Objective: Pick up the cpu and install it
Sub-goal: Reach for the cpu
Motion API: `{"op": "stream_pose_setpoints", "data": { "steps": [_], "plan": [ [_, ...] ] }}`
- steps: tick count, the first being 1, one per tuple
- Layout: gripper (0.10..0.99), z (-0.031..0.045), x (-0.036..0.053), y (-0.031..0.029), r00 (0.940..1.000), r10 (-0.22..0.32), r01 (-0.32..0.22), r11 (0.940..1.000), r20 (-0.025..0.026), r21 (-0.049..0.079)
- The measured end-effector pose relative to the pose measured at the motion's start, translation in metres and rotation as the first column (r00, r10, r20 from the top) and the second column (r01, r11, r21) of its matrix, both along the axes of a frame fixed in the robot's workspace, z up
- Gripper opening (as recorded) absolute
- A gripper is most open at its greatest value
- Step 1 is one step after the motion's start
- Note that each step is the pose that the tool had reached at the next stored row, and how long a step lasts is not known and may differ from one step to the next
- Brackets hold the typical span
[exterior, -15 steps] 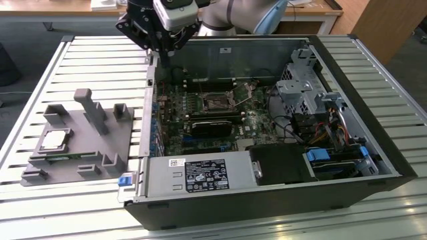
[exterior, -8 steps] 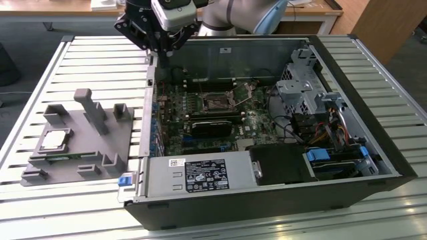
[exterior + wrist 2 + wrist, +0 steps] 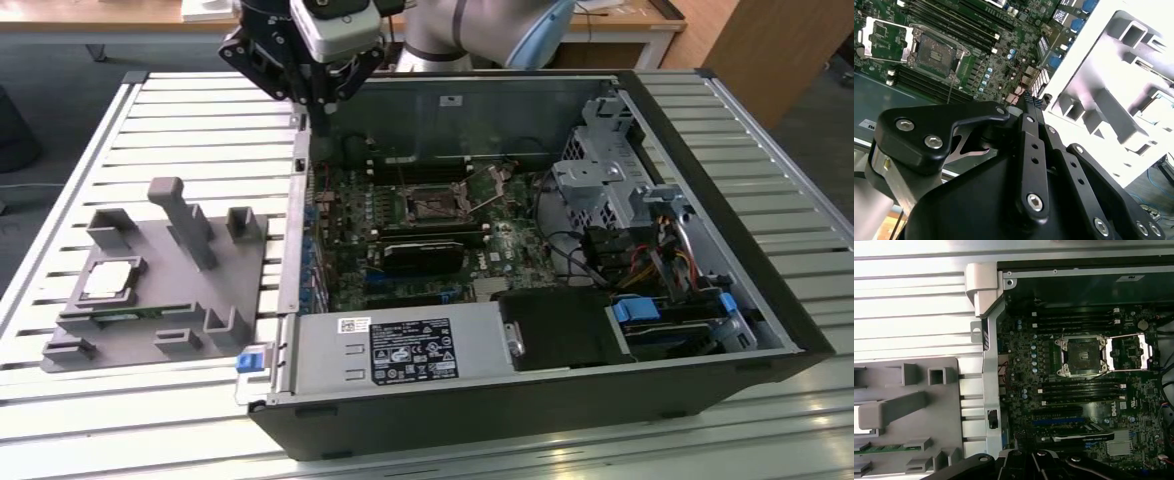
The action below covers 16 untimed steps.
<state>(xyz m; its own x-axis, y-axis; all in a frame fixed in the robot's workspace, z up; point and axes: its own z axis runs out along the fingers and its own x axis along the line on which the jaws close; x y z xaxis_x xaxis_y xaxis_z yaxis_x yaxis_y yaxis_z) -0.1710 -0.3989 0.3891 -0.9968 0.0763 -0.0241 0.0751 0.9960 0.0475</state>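
The cpu (image 3: 110, 280), a small silvery square chip, lies flat on the grey fixture tray (image 3: 247, 265) at the exterior view's left, beside the open computer case. My gripper (image 3: 323, 118) hangs above the case's back corner on the tray side, well away from the cpu. Its black fingers (image 3: 1026, 130) are pressed together with nothing between them. The motherboard's cpu socket (image 3: 430, 205) sits in the middle of the board. In both wrist views the socket (image 3: 1081, 356) (image 3: 934, 52) has its metal load plate (image 3: 1129, 352) swung open.
The tray carries upright pegs, the tallest (image 3: 180, 215) near its middle, and a green memory stick (image 3: 127, 315). Inside the case are a power supply (image 3: 400, 350), a graphics card (image 3: 427, 250), drive cages (image 3: 601, 170) and cables. The slatted metal table (image 3: 160, 120) surrounds everything.
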Motion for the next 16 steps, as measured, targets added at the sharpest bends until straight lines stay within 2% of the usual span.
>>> {"op": "stream_pose_setpoints", "data": {
  "steps": [16],
  "plan": [
    [0.106,-0.0006,-0.0074,0.0001,1.0000,0.000,0.000,1.0000,0.0000,0.000]
  ]
}}
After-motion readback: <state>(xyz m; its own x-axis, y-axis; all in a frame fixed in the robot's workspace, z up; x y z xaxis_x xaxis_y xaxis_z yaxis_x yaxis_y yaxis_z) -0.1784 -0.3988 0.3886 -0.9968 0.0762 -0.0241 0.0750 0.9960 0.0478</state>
